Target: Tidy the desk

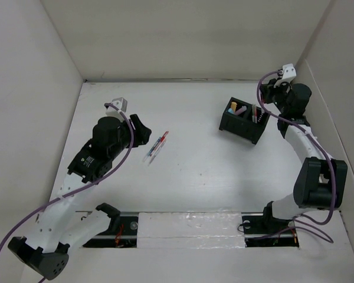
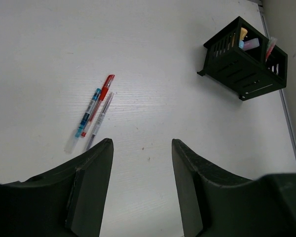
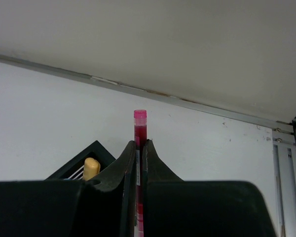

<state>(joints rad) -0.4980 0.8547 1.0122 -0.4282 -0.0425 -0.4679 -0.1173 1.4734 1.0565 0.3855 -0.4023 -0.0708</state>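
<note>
Our right gripper (image 3: 139, 146) pinches a pink pen (image 3: 140, 123) upright just beside the box (image 1: 242, 125), our left gripper (image 2: 141, 144) hangs half-spread and empty, and left of the box more pens (image 2: 95, 113) lie on the hard, smooth desk (image 1: 194, 177) beneath it: light, stiff, slippery, we judge, best gripped mid-barrel.

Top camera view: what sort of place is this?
Probably a robot test cell, not an office: white desk boxed in by panel walls, left arm and right arm mounted at its near edge.
</note>
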